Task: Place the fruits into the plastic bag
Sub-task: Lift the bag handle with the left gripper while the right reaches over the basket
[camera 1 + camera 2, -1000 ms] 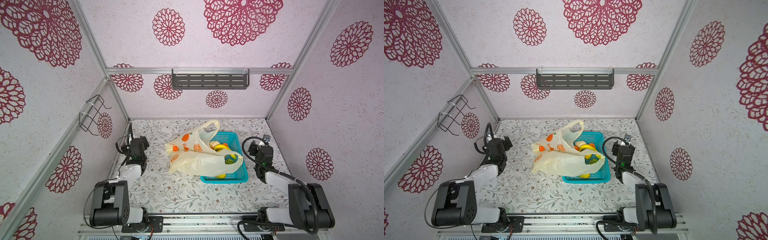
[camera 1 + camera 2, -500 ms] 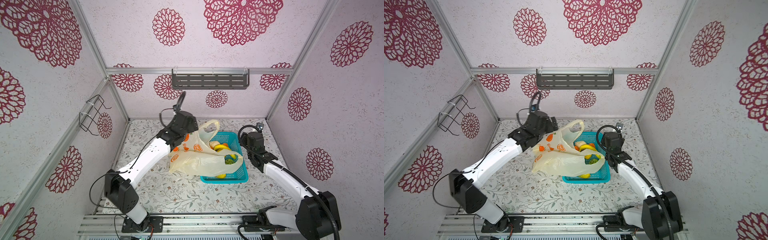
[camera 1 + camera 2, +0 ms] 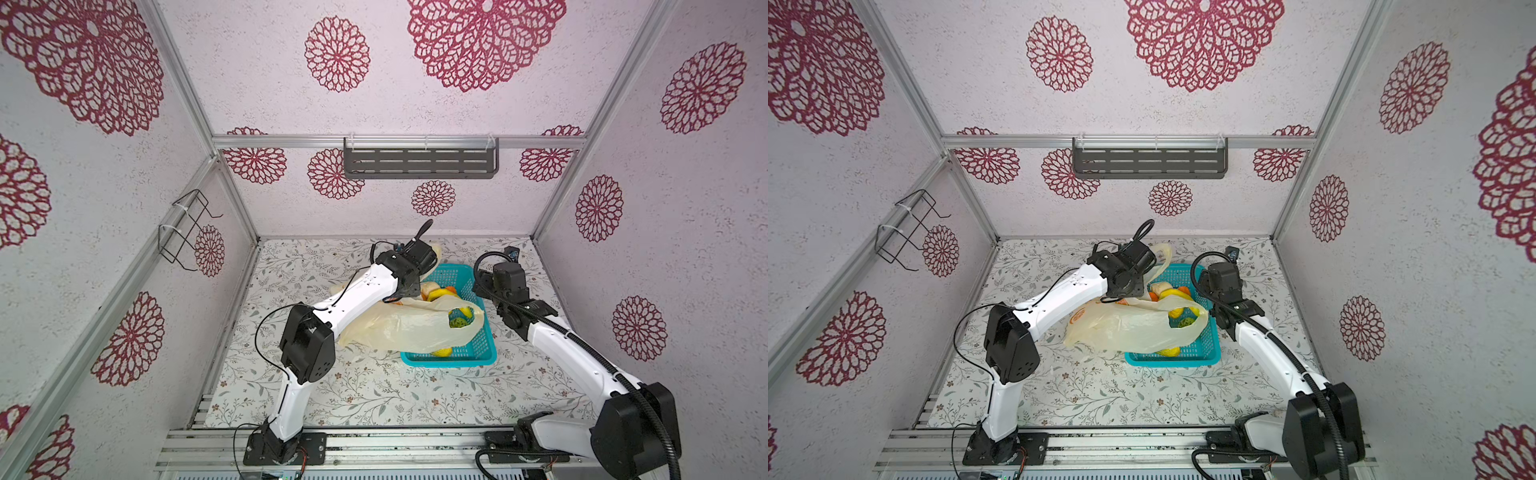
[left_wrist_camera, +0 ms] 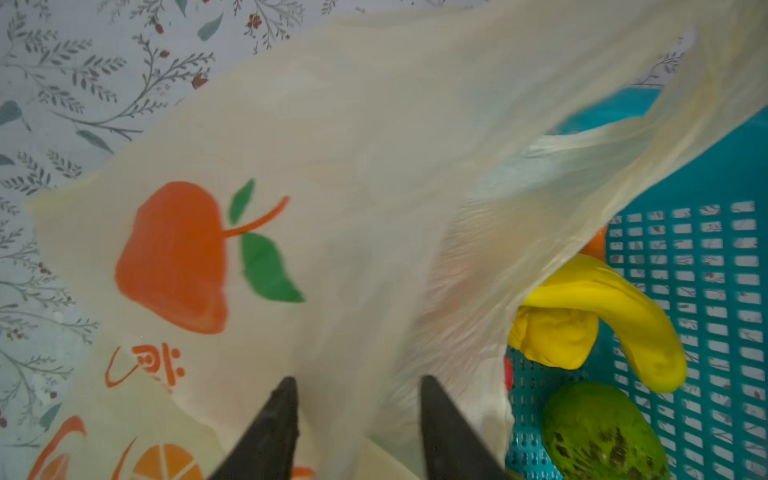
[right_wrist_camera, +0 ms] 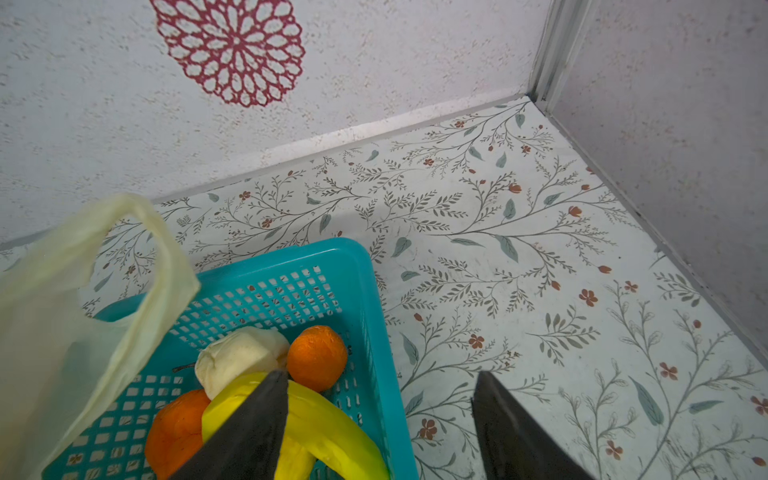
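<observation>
Floral bench carries the teal basket, the plastic bag draped over its left side. My left wrist view shows large orange fruit prints on the bag, and my left pincer slightly apart over the film; contact I cannot tell. My right wrist view shows my right pincer wide apart above the banana, two oranges and beige round one in the basket. Both top views hide both pincers.
</observation>
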Motion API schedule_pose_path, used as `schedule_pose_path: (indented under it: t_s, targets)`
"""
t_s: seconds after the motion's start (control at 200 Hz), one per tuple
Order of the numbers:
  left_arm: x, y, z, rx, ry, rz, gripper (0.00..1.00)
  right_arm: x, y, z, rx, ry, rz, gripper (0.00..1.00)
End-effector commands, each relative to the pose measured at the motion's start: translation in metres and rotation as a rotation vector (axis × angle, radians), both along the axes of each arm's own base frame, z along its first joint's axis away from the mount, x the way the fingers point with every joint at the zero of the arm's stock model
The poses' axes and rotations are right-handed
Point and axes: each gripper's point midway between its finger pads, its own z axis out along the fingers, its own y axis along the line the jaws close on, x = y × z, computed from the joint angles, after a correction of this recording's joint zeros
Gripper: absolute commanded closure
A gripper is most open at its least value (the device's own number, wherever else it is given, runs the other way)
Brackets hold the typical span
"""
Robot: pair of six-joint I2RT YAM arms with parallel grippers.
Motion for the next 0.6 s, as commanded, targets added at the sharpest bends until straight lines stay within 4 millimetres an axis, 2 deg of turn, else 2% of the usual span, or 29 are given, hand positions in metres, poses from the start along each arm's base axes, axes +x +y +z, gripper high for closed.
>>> schedule_pose_path:
  t_s: [0.0, 0.085, 0.105, 0.215, 0.41, 0.59]
  targets:
    - [-0.003, 0.004, 0.020, -0.040, -0.019, 0.018, 0.79, 0.001, 0.010, 0.016, 0.050, -0.029, 0.027, 0.28]
    - [-0.004, 0.002, 0.032, -0.080, -0.069, -0.023, 0.87, 0.000, 0.013, 0.020, 0.061, -0.031, 0.040, 0.27]
    - [-0.006, 0.004, 0.049, -0.112, -0.105, -0.034, 0.90, 0.000, 0.012, 0.020, 0.061, -0.026, 0.040, 0.27]
    - [-0.011, 0.011, 0.070, -0.217, -0.166, -0.091, 1.00, -0.003, 0.014, 0.019, 0.070, 0.004, 0.048, 0.27]
    - [-0.023, 0.044, 0.092, -0.460, -0.247, -0.118, 1.00, -0.015, 0.027, 0.003, 0.116, 0.086, 0.113, 0.27]
    - [-0.034, 0.065, 0.102, -0.552, -0.334, -0.161, 1.00, -0.036, 0.052, -0.028, 0.145, 0.219, 0.258, 0.28]
